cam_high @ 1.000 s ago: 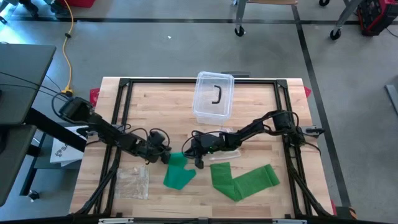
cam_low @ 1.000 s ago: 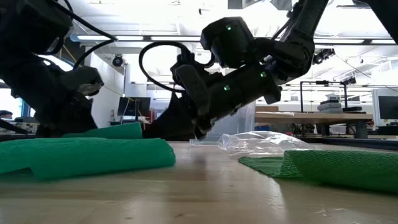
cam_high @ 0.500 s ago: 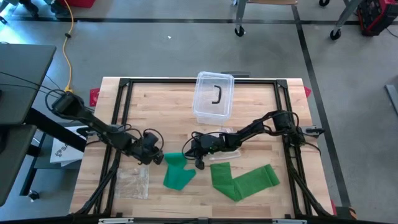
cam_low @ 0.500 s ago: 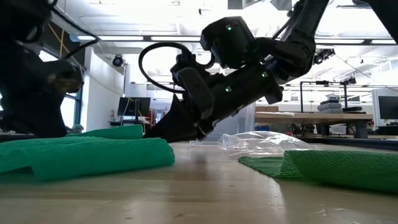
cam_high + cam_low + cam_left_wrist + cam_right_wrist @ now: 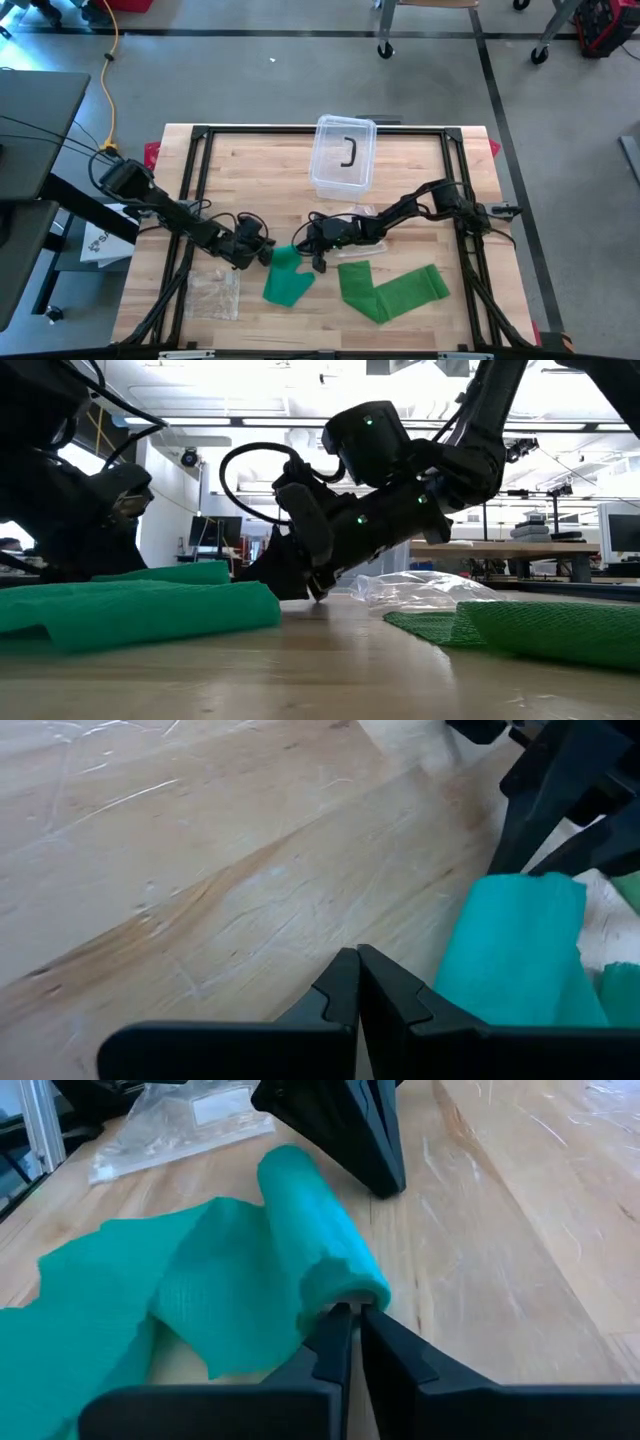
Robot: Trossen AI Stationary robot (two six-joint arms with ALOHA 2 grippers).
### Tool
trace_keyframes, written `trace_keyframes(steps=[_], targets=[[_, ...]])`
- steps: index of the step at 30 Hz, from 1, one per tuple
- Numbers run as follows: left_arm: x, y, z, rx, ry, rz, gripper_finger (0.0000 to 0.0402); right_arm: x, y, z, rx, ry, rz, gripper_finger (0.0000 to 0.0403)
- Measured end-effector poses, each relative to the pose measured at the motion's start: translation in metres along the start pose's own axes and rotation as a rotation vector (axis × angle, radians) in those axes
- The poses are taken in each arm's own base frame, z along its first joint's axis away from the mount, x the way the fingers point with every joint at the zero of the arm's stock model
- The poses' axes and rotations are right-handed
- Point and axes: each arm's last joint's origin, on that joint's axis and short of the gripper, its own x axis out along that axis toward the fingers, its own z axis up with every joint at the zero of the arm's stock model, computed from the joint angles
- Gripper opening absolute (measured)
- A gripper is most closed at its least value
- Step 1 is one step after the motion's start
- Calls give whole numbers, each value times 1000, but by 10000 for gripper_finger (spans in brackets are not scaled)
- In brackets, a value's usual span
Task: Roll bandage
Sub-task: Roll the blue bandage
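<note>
We see the right gripper [image 5: 297, 247] pinching the rolled end of the green bandage [image 5: 287, 275] at its 3 o'clock edge. The left gripper [image 5: 268, 252], fingers pressed together, sits at the roll's 9 o'clock.

Green bandage [image 5: 140, 605] being cut off by left edge in low view. Second bandage [image 5: 540, 628] being cut off by right edge. Rolled end [image 5: 281, 256] being partly covered by arms overhead.

Overhead looks straight down; low looks level across table [image 5: 330, 670]; wrists close; all share bandage [image 5: 287, 275].
</note>
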Motion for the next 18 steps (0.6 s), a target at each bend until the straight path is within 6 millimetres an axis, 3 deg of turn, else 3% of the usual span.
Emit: trace_keyframes(steps=[6, 13, 18], targets=[[-6, 4, 3, 22, 44, 34, 0, -3, 1, 2, 8, 26, -1, 2], [-39, 10, 15, 19, 221, 60, 0, -4, 2, 3, 3, 38, 27, 1], [-53, 4, 7, -45, 307, -12, 0, -4, 2, 3, -18, 39, 35, 0]])
